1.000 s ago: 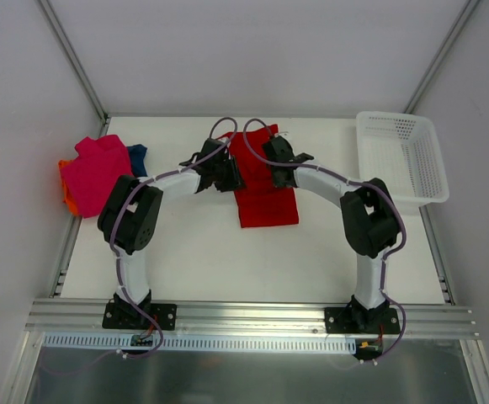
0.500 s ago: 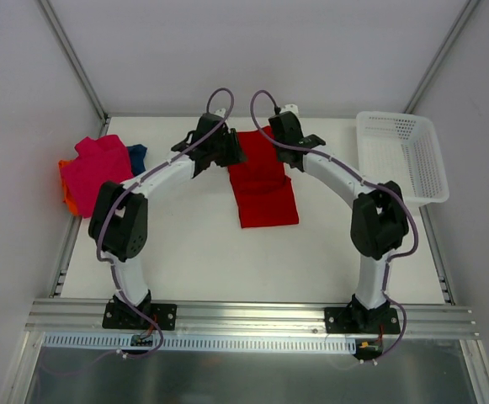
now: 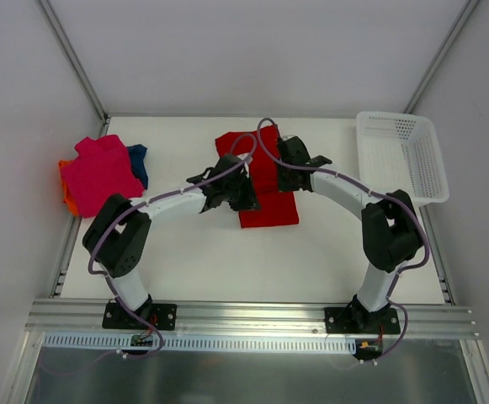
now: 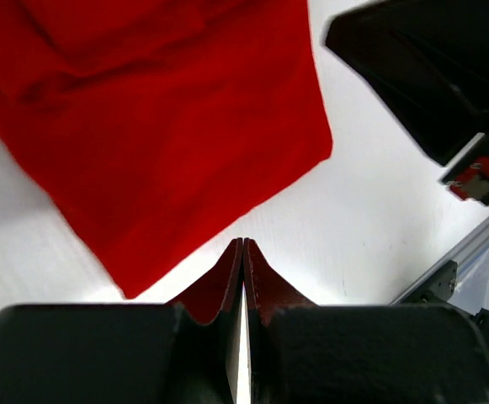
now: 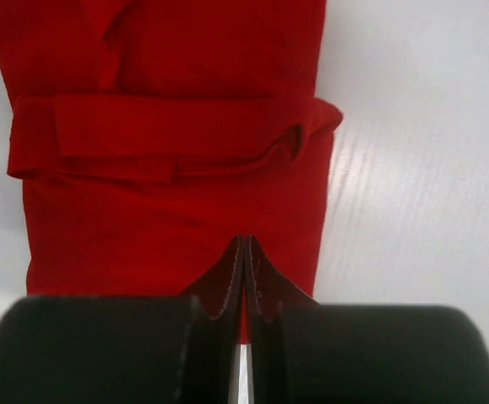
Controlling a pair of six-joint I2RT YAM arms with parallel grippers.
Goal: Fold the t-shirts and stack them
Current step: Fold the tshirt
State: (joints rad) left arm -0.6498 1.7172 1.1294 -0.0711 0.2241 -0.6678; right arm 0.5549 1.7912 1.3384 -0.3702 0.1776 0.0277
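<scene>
The bright red t-shirt (image 3: 269,206) lies folded into a long strip on the white table (image 3: 194,252), with a sleeve band (image 5: 168,139) folded across it. My left gripper (image 3: 241,195) is shut at the strip's left edge. In the left wrist view its tips (image 4: 243,244) hang over bare table just off the red cloth (image 4: 168,126), pinching nothing. My right gripper (image 3: 284,165) is shut over the strip's right side, its tips (image 5: 244,241) above the cloth with no fold caught between them. The magenta-pink t-shirt (image 3: 101,168) lies on the orange t-shirt (image 3: 66,192) and the dark blue t-shirt (image 3: 138,160) at the far left.
A white mesh basket (image 3: 400,156) stands at the table's far right. The right arm's black link (image 4: 429,76) shows close by in the left wrist view. An aluminium rail (image 3: 252,316) runs along the near edge, and grey walls close in the table.
Both grippers have pulled back from the red shirt's far end toward its middle. Their jaws stood open half a second ago and are now closed.
</scene>
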